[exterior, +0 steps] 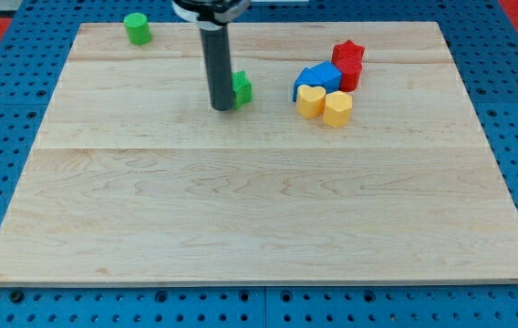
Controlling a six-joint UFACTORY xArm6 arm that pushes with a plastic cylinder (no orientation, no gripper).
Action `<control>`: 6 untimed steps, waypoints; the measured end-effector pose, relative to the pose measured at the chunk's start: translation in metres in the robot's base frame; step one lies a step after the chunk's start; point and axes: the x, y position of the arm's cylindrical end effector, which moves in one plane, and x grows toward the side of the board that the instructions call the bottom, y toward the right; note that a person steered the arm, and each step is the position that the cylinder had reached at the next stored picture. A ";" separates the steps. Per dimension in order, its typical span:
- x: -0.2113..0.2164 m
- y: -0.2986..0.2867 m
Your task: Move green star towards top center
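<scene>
**Eight blocks on the board, no writing anywhere**

No brand, label or lettering can be read on any block, on the wooden board point(259, 210) or on the blue pegboard point(4, 137) around it.

At the far left stands a green block point(137, 28), roughly cylindrical, alone near the board's far edge. To its right the dark rod point(214, 64) comes down from the view's top, where its mount is cut off by the frame. My tip point(222, 107) rests on the board, touching the left side of the green star point(241, 87). The rod hides the star's left part, so its shape is hard to make out. The star lies in the far half, slightly left of centre. This arm carries no pincer, so there is nothing to spread or press together.

Further right, well apart from the star, sits a tight cluster: two blue blocks point(318, 79), a yellow heart point(310, 100) nearer, a yellow block point(337, 107) beside it, and two red blocks, a red star point(347, 53) and a red block point(351, 75), touching one another; the nearer one's shape is unclear.
</scene>
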 end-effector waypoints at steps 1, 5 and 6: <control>0.004 0.020; -0.078 -0.030; -0.081 -0.022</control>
